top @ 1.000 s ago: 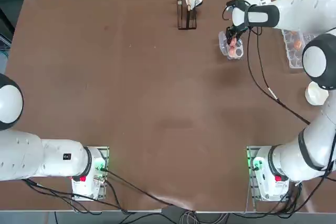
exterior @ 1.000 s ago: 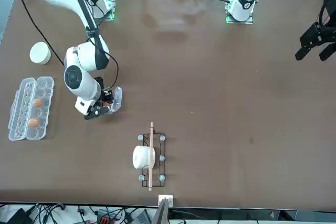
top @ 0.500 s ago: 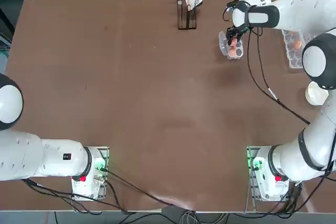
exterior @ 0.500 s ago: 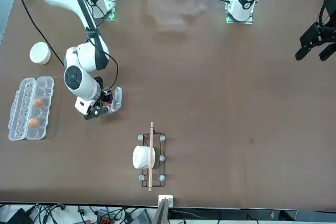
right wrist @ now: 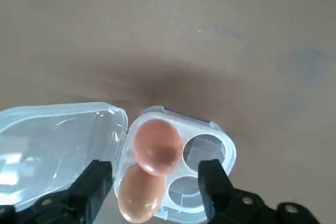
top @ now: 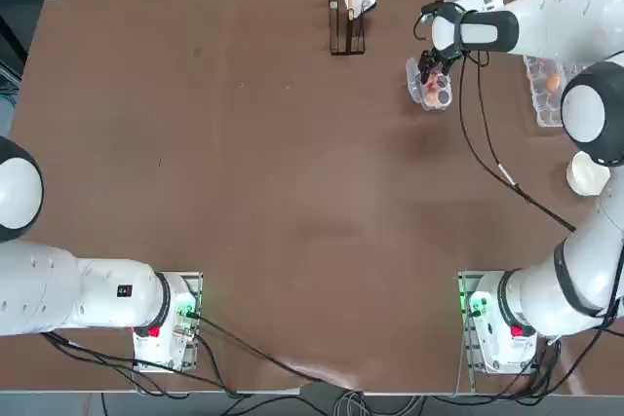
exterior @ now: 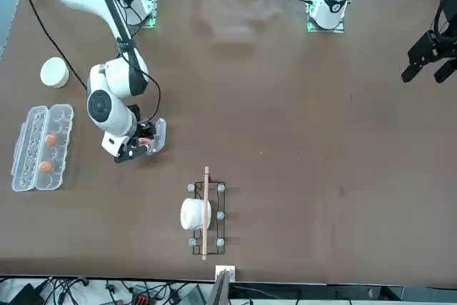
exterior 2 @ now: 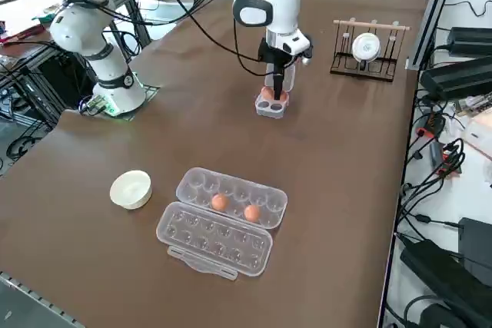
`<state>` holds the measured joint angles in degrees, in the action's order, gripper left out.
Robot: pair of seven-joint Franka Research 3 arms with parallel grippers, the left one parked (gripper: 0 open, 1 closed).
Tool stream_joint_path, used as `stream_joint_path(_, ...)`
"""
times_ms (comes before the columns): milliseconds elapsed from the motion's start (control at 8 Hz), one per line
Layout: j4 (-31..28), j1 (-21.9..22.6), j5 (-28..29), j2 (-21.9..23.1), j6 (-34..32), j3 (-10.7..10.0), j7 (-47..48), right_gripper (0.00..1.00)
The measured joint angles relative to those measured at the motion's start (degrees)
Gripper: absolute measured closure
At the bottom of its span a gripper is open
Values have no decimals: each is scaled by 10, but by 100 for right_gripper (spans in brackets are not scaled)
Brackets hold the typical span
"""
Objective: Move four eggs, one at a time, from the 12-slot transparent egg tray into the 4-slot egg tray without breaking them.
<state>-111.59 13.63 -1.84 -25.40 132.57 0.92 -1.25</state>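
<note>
orange-brown eggs (right wrist: 149,177), two now, sit in the 4-slot egg tray (right wrist: 210,153); right tool (right wrist: 157,182), clamped a second ago, stands spread wide above them.

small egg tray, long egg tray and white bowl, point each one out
small egg tray (right wrist: 206,149), wrist view, on an empty cup
long egg tray (exterior 2: 200,182), right side view, on an empty cup
white bowl (exterior 2: 130,188), right side view, on its inside

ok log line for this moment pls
right end effector: open over small square clear 4-slot tray | orange-brown eggs in it: two | long clear 12-slot tray: two eggs left
</note>
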Motion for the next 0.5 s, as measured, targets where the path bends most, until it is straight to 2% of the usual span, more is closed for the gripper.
stream_joint_path(250,1,-5,-4,7,0,-5,-6,0)
stream_joint_path(500,8,-54,-6,22,-5,-14,-97,0)
